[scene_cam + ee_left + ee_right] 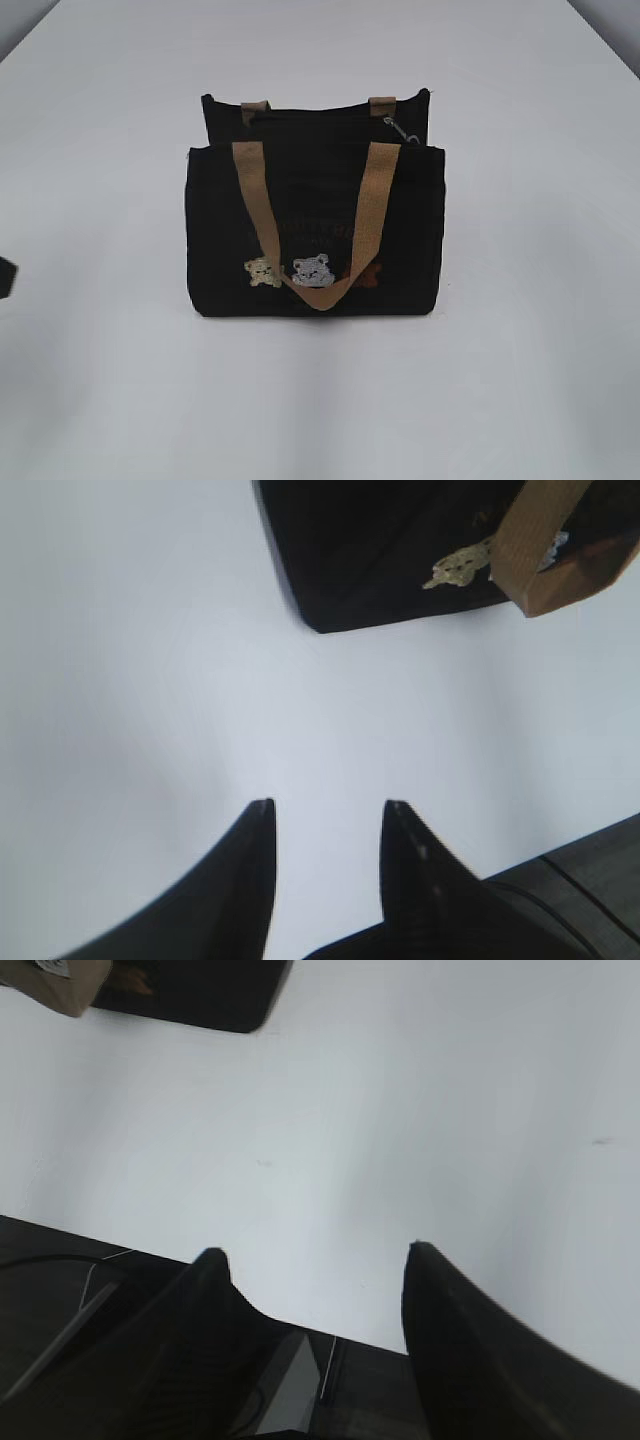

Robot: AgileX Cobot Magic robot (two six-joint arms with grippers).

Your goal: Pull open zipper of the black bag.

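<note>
While both grippers gape (empty), the black bag [315, 235] stands well apart.

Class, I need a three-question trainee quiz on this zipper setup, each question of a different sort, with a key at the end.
1. True or false: the left gripper is holding the black bag.
2. Multiple choice: the zipper's silver ring pull sits at the bag's top
A. left end
B. middle
C. right end
3. Fill in: the front tan handle hangs down over the bear ______.

Key
1. False. Its fingers stand apart over bare white table, short of the bag.
2. C, as the exterior view shows it.
3. patches
</note>
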